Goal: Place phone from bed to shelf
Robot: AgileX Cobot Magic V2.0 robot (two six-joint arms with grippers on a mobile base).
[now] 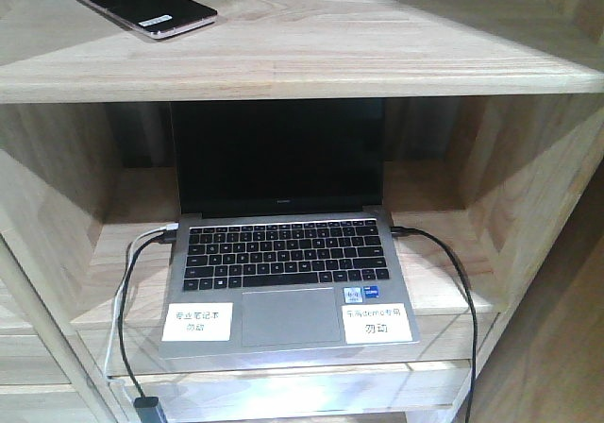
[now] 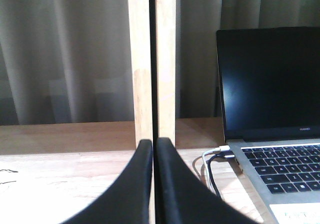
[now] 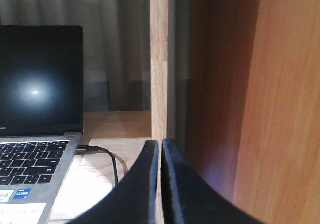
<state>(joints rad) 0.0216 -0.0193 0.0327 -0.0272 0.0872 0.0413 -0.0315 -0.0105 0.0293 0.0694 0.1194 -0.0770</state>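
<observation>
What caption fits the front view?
Phone rests on the shelf's upper board, above an open laptop.

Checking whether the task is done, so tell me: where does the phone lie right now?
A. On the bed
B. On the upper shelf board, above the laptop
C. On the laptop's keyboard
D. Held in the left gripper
B: in the front view the phone lies flat on the upper board of the shelf, above the open laptop, and both wrist views show the left gripper and right gripper shut on nothing.

phone (image 1: 142, 6) glossy black, edge perhaps pinkish | shelf (image 1: 377, 50) pale wood-grain | laptop (image 1: 288, 272) silver
</observation>
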